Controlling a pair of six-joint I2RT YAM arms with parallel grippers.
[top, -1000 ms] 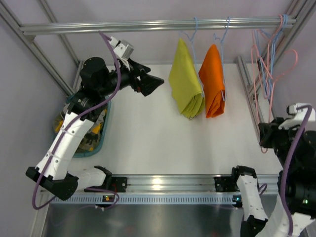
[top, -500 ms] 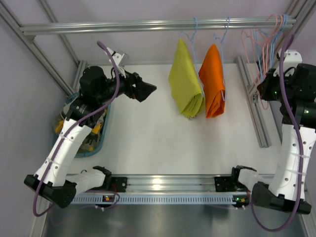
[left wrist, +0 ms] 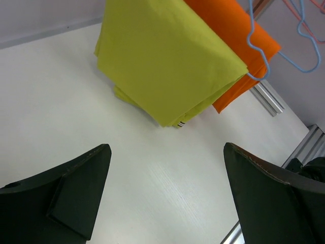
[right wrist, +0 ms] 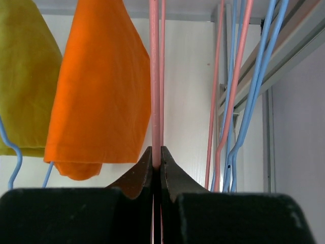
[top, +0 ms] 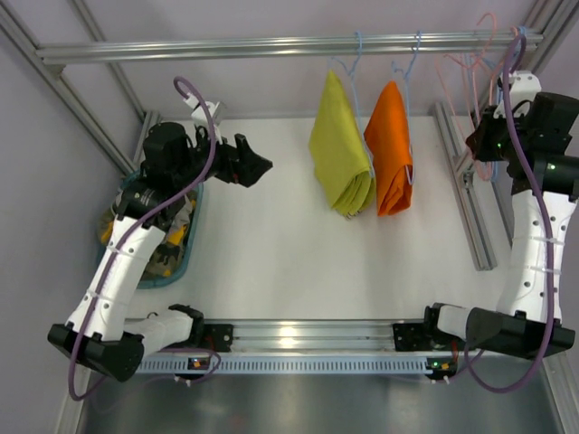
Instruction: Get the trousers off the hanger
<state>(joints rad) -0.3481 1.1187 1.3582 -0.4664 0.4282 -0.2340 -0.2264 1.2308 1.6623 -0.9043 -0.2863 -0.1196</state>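
Trousers, a yellow-green pair (top: 339, 154) and an orange pair (top: 391, 149), are hung on blue hangers (left wrist: 252, 35) at the rail (top: 271, 43). The left gripper (left wrist: 166, 152) is spread wide toward them, presumably for grasping; a pink hanger (right wrist: 155, 76) is pinched by the right gripper (right wrist: 156, 151).

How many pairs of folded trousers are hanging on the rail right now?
2. A yellow-green pair hangs near the middle of the rail, and an orange pair hangs just to its right. The basket at left may hold more; its contents are unclear.
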